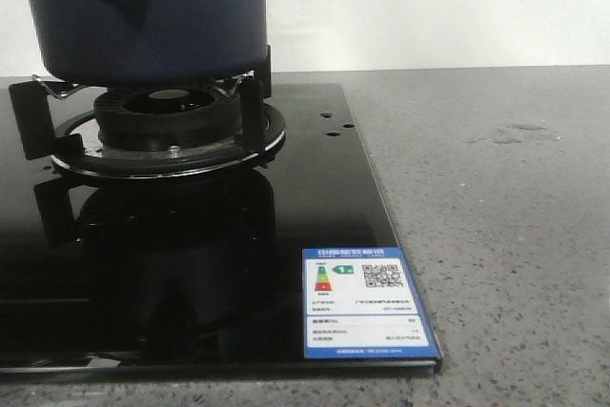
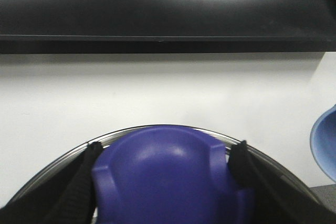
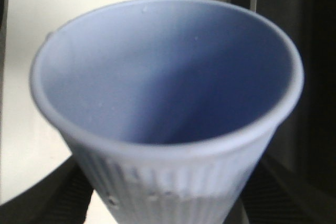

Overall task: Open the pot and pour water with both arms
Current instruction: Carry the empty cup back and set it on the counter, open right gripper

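Two wrist views alone show holds: left gripper clamps the lid knob, right gripper grips the cup; front shows the pot on the burner, counter open rightward.

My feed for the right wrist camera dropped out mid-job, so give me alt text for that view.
A light blue ribbed cup fills nearly the whole frame, seen from above into its open mouth, with no liquid visible inside. The right end effector has a dark finger at each side of the cup's lower wall, gripping it. Behind are a pale wall and dark surfaces at the far side.
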`<state>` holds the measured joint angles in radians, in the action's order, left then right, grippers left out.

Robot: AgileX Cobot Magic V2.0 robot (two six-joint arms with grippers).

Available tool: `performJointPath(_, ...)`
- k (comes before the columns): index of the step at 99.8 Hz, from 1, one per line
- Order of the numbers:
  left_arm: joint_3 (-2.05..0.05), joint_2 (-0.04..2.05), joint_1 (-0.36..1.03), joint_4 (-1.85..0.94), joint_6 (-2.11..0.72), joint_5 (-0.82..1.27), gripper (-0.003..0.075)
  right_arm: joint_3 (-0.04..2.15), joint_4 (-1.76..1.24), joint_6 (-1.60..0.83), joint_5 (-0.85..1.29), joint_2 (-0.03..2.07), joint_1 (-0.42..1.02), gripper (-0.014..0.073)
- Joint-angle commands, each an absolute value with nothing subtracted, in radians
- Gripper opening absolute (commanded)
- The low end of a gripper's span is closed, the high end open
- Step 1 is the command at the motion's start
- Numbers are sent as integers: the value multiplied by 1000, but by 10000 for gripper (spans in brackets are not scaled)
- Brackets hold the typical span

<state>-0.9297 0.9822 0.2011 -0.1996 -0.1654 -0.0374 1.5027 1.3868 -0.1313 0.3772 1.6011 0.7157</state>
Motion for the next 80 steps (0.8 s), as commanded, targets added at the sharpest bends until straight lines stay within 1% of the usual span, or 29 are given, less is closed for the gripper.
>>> performJointPath(1, -962, 960, 199, -203, -162, -146, 373, 1542, 1408, -8, 402, 1554, 720, 314)
performJointPath(16, -962, 960, 199, -203, -162, -146, 373, 1542, 1401, 184, 438, 1550, 720, 314)
performJointPath(33, -962, 960, 199, -203, -162, -146, 373, 1542, 1305, 363, 467, 1531, 714, 314)
performJointPath(49, -962, 960, 199, -203, -162, -146, 373, 1540, 1163, 442, 465, 1489, 663, 314)
performJointPath(62, -962, 960, 199, -203, -162, -146, 373, 1494, 1052, 459, 413, 1428, 604, 314)
performJointPath(72, -962, 960, 199, -203, -162, -146, 373, 1396, 1013, 481, 331, 1361, 560, 314)
performJointPath(80, -962, 960, 199, -203, -162, -146, 373, 1309, 1011, 548, 256, 1308, 514, 314)
